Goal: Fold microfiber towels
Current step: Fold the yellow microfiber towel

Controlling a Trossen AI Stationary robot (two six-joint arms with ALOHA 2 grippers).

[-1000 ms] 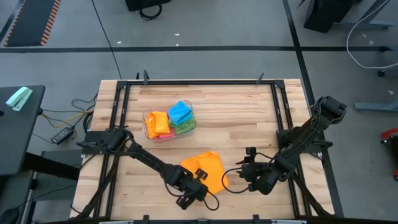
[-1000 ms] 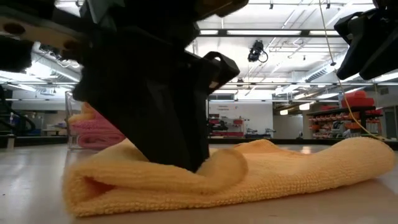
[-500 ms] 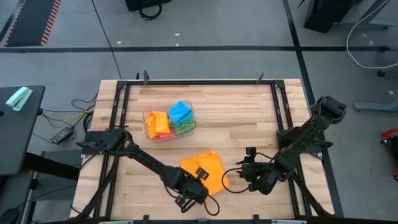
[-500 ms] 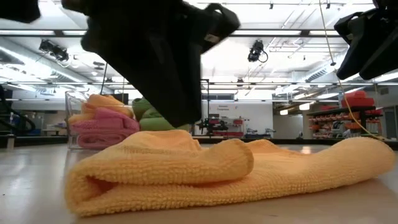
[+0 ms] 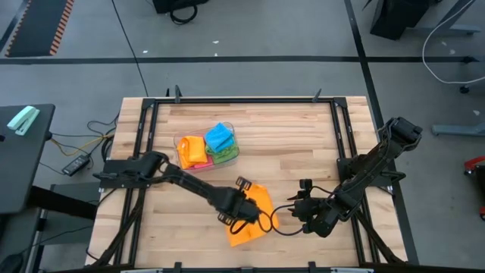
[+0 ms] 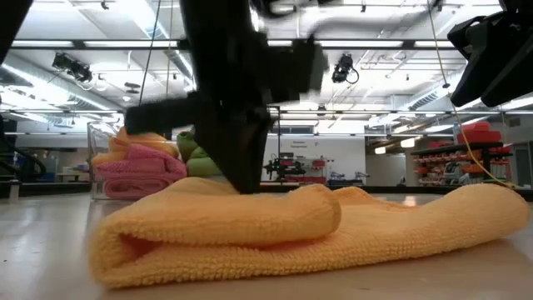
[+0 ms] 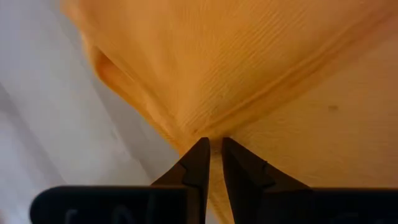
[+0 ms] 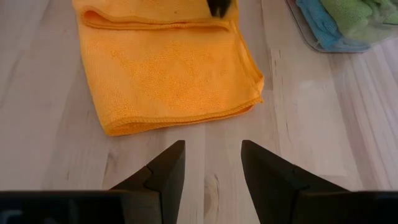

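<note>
Pinched almost together, the two dark fingers (image 7: pixel 198 163) of my left gripper (image 5: pixel 236 213) had nothing caught in the narrow slit between their tips, and from my wrist the soft orange microfiber towel fanned out directly ahead of them over the pale wooden tabletop (image 5: pixel 292 144). That gripper moved just above the towel, which lay folded over on itself, its doubled edge rounded and thick where it met the wood (image 6: pixel 208 242). Just beyond the towel's far side from my left gripper waited my right gripper (image 5: pixel 301 212), lifted clear of the cloth, its fingers (image 8: pixel 171 168) standing partly apart with nothing between them; from that wrist the orange towel lay as a flat folded rectangle (image 8: pixel 171 68) straight in front. Farther off, past my left gripper toward the back of the table, stood the clear plastic tub (image 5: pixel 207 149). It held the other small cloths stacked close together: an orange one (image 5: pixel 191 151), a sky-blue one (image 5: pixel 220 137), a green one (image 5: pixel 225 155), and a pink one (image 6: pixel 137 171) that showed best from table height. Around the tabletop ran a black metal frame (image 5: pixel 242 101), and beyond that lay grey floor (image 5: pixel 250 45) with dark cables (image 5: pixel 87 140) trailing over it.
</note>
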